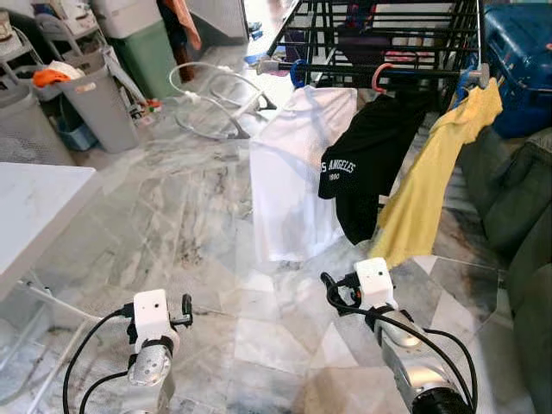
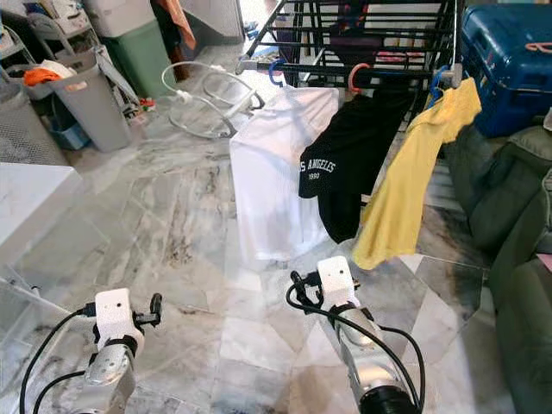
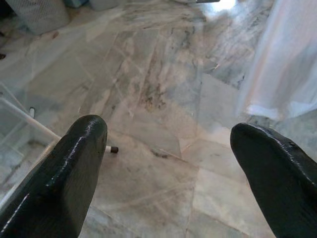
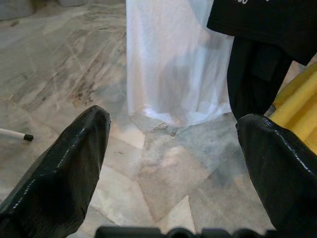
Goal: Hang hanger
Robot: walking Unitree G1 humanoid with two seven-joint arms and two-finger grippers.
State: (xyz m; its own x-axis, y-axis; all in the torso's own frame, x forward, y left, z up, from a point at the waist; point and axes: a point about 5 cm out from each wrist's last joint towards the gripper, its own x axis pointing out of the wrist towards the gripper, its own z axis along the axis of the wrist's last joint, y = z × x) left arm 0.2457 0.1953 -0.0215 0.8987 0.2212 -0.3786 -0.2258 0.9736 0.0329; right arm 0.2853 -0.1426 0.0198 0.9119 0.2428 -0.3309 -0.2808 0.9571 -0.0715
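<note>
**Three garments on the rack, both pincers empty**

At the far left, the grey plastic laundry baskets (image 1: 90, 95) are stood against the wall, one holding an orange cloth. A corner of the white counter (image 1: 34, 207) is cut off by the left edge of the head views; what lies on it cannot be seen.

The left pincer (image 3: 168, 148) is held low over the grey-veined marble floor (image 1: 190, 216), its two black fingers spread wide with nothing between them. In its wrist view floor and the hem of a white garment are taken in.

Further right, the right pincer (image 4: 173, 144) is likewise held open and empty, pointed toward the hanging clothes, presumably because the arm is aimed at the rack.

The black metal drying rack (image 1: 379, 34) is stood at the far side of the floor. On its near rail three hangers are hooked: the white T-shirt (image 1: 297, 172) on a blue hanger, the black printed T-shirt (image 1: 366, 164) on the pink-orange hanger (image 1: 379, 78), and the yellow shirt (image 1: 431, 190) on another blue hanger at the right end. The hanger bodies are hidden inside the garments; only the hooks are shown. Judged from this, the hanging appears already done, as no loose hanger is made out.

A blue suitcase (image 1: 517, 52) and a dark green sofa (image 1: 517, 216) are cut off at the right edge.
</note>
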